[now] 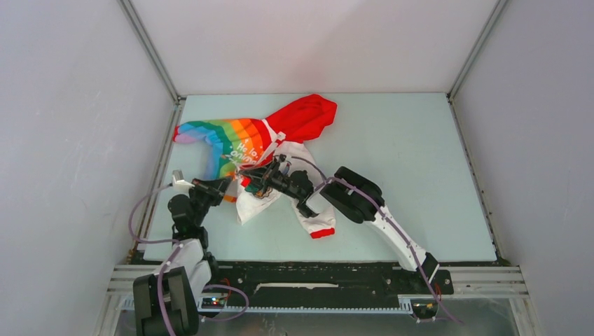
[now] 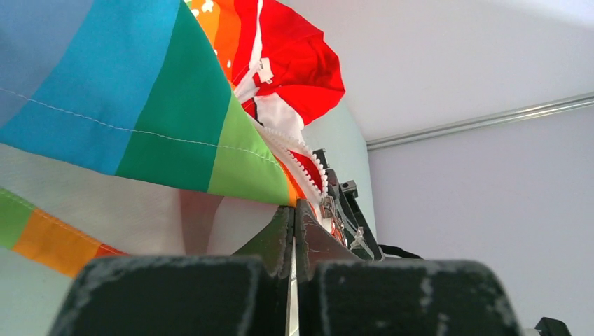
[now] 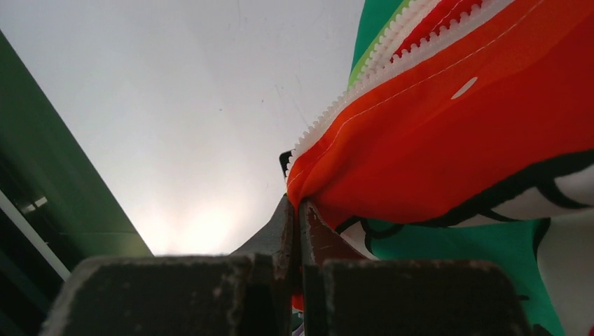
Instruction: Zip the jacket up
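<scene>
Found small child's hooded zip jacket point(image 1: 238, 143), rainbow-striped cloth on one half, white printed cloth on the other, red hood, lying crumpled on pale blue-green flat table point(image 1: 399, 161), left of centre, hood toward the far wall.

Judged task barely begun. Saw white zip teeth point(image 2: 305, 155) bare and unmeshed along the front edge, with no closed run of zip anywhere in view. Could not identify the slider with certainty.

Noted left gripper point(image 2: 294, 213) pressed fully together, tips at the lower hem of the rainbow half beside the zip. Appeared to pinch thin cloth there, without plain proof of a firm hold. Noted right gripper point(image 3: 299, 210) likewise clamped tight, with the orange-red cloth edge caught between the fingers just below the toothed edge.

Judged remaining: mating both zip ends at the hem, engaging the slider, drawing it up to the collar.

Looked for containers: none in view, hence no contents to record.
</scene>
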`<state>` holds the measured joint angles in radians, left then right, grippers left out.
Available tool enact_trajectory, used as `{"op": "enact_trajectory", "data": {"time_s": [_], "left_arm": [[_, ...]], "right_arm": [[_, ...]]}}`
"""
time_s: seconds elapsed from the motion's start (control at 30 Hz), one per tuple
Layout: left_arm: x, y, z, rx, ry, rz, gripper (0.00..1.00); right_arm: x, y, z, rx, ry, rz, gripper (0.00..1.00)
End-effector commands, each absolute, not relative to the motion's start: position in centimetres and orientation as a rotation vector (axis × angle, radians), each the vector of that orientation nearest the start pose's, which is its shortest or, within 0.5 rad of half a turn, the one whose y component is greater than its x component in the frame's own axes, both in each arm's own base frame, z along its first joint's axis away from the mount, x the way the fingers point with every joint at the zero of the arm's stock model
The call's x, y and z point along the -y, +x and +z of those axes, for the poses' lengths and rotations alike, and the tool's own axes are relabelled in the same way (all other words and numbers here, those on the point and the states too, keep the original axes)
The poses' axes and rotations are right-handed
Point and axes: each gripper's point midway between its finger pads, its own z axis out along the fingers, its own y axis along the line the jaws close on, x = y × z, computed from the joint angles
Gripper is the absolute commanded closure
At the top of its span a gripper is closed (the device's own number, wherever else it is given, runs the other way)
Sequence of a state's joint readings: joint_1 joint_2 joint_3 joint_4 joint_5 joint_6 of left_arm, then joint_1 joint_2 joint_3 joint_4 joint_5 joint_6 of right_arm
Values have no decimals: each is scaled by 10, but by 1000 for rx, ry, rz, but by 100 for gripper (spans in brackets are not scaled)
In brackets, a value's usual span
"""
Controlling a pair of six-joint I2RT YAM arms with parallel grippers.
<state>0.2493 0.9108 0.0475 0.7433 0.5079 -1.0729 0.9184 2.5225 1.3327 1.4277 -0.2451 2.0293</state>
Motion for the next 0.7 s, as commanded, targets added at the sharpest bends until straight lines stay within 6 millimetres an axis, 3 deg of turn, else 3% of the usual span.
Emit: {"op": "enact_trajectory", "data": {"time_s": [0.0, 0.13, 0.4, 0.47, 0.57, 0.67], "left_arm": [[40, 290, 129, -1592, -709, -955, 100], [39, 283, 113, -1604, -724, -924, 100], [38, 283, 99, -1654, -746, -901, 100], [38, 283, 94, -1668, -758, -902, 100], [41, 282, 91, -1687, -755, -913, 100], [42, 281, 87, -1704, -758, -917, 100]], "right_arm": [[-530, 306, 109, -1822, 823, 2396, 100], [-526, 302, 87, -1898, 818, 2339, 98], [-511, 298, 75, -2007, 758, 2201, 69], [-507, 293, 74, -2047, 722, 2163, 53], [-496, 282, 73, -2104, 651, 2113, 43], [-482, 265, 75, -2165, 549, 2105, 25]]}}
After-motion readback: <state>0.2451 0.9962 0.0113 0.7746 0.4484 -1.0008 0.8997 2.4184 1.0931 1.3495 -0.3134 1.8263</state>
